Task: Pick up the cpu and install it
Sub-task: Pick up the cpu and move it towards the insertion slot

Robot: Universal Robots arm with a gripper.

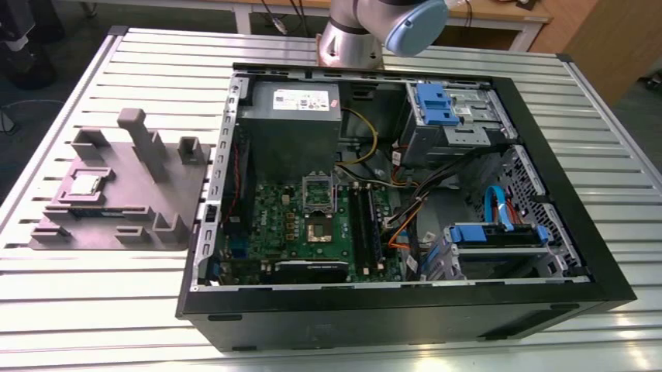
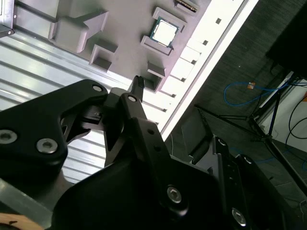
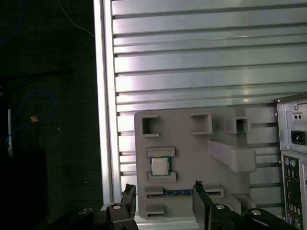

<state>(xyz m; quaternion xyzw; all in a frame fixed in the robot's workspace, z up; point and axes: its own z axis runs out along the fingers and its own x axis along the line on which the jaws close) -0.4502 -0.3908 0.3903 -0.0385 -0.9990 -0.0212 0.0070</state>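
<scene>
The cpu (image 1: 83, 184) lies flat in a shallow pocket of the grey holder block (image 1: 124, 194) at the exterior view's left, silver top up. It appears in both wrist views (image 3: 159, 166) (image 2: 164, 31). My gripper (image 3: 163, 194) hangs above the block, open, with its two black fingertips (image 3: 128, 195) well apart and nothing between them. It is apart from the chip. The square socket (image 1: 318, 229) sits on the green motherboard (image 1: 269, 232) inside the open computer case (image 1: 579, 232).
A grey power supply (image 1: 293, 116), blue-tabbed drive cages (image 1: 447, 105) and loose cables (image 1: 408, 225) crowd the case. The holder block has raised posts (image 1: 139, 136) and a memory stick (image 3: 177, 192) in a slot. The slatted metal table's edge (image 3: 103, 120) runs close beside the block.
</scene>
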